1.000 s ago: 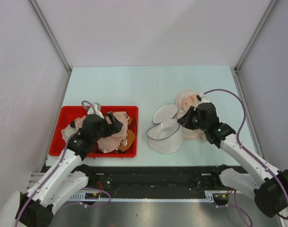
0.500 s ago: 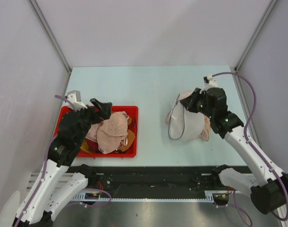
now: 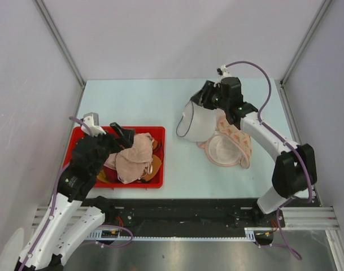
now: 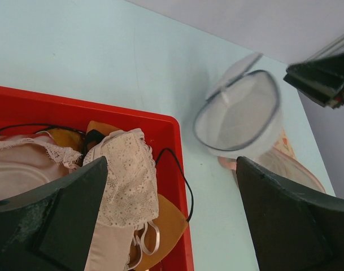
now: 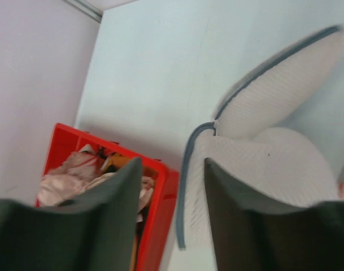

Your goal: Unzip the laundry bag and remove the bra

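Near the table's front edge, the left gripper (image 4: 173, 164), fingers spread wide, hovers over the red tray (image 3: 152, 129), where the bra (image 3: 133, 157) lies on top. Farther back, the right gripper (image 5: 172, 166), fingers slightly apart, points at the laundry bag (image 3: 199, 121), which is just beside a pinkish mesh bag (image 3: 225, 151).

Bench (image 3: 132, 101): we see a pale blue-green top filling the frame's middle | lower left: red tray (image 3: 152, 130) sits flat on it | right of centre: pinkish mesh bag (image 3: 225, 151) lies flat | just above-left, touching it: white laundry bag (image 3: 199, 123); we cannot tell whether it rests on the bench.
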{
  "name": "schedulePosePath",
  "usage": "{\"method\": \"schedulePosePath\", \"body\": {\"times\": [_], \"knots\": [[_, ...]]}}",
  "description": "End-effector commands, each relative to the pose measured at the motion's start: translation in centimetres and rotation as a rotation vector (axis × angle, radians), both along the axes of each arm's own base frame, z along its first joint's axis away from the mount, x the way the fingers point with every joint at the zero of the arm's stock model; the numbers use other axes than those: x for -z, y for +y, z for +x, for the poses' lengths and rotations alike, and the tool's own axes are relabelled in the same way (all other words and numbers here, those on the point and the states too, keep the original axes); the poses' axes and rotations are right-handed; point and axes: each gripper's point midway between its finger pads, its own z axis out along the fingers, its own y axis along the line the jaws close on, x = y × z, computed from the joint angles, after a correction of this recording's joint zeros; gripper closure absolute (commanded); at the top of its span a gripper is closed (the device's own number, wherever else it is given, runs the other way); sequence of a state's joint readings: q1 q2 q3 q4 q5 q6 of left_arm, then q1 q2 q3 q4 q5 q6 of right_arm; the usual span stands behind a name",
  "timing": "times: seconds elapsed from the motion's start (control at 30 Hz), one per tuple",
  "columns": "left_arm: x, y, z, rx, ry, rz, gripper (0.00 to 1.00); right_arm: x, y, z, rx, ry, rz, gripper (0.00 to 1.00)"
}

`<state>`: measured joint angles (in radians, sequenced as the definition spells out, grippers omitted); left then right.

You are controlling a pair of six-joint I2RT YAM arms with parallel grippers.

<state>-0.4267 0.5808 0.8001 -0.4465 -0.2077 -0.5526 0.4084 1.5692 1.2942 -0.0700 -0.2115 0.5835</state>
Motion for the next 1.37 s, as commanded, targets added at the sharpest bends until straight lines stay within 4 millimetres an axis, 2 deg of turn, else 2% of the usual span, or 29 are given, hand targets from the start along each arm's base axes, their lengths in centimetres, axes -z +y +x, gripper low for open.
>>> {"method": "schedulePosePath", "body": {"times": [0.0,0.03,0.07,0.2,0.3,0.37,0.4,0.43,0.47,0.5,0.53,0.57,0.63,0.67,0.7,0.83,0.9,1.2,1.33], "knots": [[0.8,-0.3,-0.6,0.022,0.028,-0.017,0.00,-2.8,-0.1,2.0,0.023,-0.053,0.023,0.30],[0.8,-0.2,-0.6,0.020,0.029,-0.007,0.00,-2.7,-0.8,2.2,0.054,-0.056,-0.001,0.11],[1.0,0.1,-0.6,0.009,0.038,0.005,0.00,-2.6,-1.3,2.2,0.071,-0.056,-0.017,0.07],[0.6,0.2,-0.4,0.006,0.028,0.023,0.00,-1.4,-4.4,1.8,0.151,-0.013,-0.116,0.05],[0.6,0.0,-0.2,0.011,0.022,0.021,0.00,1.3,-8.3,0.8,0.236,0.072,-0.218,0.03],[0.5,-0.1,0.0,0.012,0.010,0.012,0.00,2.1,-10.9,-0.4,0.292,0.103,-0.263,0.00],[0.8,-0.1,0.0,0.011,0.011,0.015,0.00,3.5,-12.6,-1.2,0.320,0.129,-0.300,0.00],[0.8,-0.1,0.2,0.009,0.005,0.014,0.00,4.1,-14.1,-1.8,0.364,0.138,-0.342,0.00],[0.6,-0.1,0.3,0.009,0.002,0.016,0.00,3.2,-15.1,-2.8,0.387,0.113,-0.354,0.00],[0.4,-0.1,0.4,0.010,-0.004,0.027,0.00,4.4,-16.5,-3.7,0.409,0.135,-0.389,0.00],[0.4,0.1,0.6,-0.002,0.002,0.039,0.00,4.7,-17.5,-4.3,0.435,0.149,-0.408,0.00],[0.2,0.1,0.7,-0.002,-0.001,0.045,0.00,3.9,-18.3,-5.2,0.455,0.135,-0.401,0.00],[0.1,0.6,0.9,-0.025,-0.003,0.060,0.00,4.8,-19.9,-6.6,0.492,0.163,-0.446,0.00],[0.0,0.7,1.2,-0.037,-0.004,0.064,0.00,4.4,-20.3,-7.4,0.506,0.154,-0.454,0.00],[0.2,0.8,1.2,-0.041,0.000,0.075,0.00,4.8,-21.0,-8.2,0.528,0.174,-0.473,0.00],[1.0,1.0,1.9,-0.068,0.038,0.093,0.00,4.8,-21.7,-10.0,0.562,0.179,-0.472,0.00],[1.1,0.8,2.2,-0.065,0.054,0.100,0.00,4.1,-21.9,-10.6,0.579,0.160,-0.461,0.00],[0.3,0.0,2.3,-0.026,0.012,0.069,0.00,2.8,-23.3,-11.5,0.651,0.116,-0.458,0.00],[0.5,-0.2,2.1,-0.014,0.016,0.067,0.00,2.4,-23.0,-11.5,0.643,0.101,-0.440,0.00]]}}
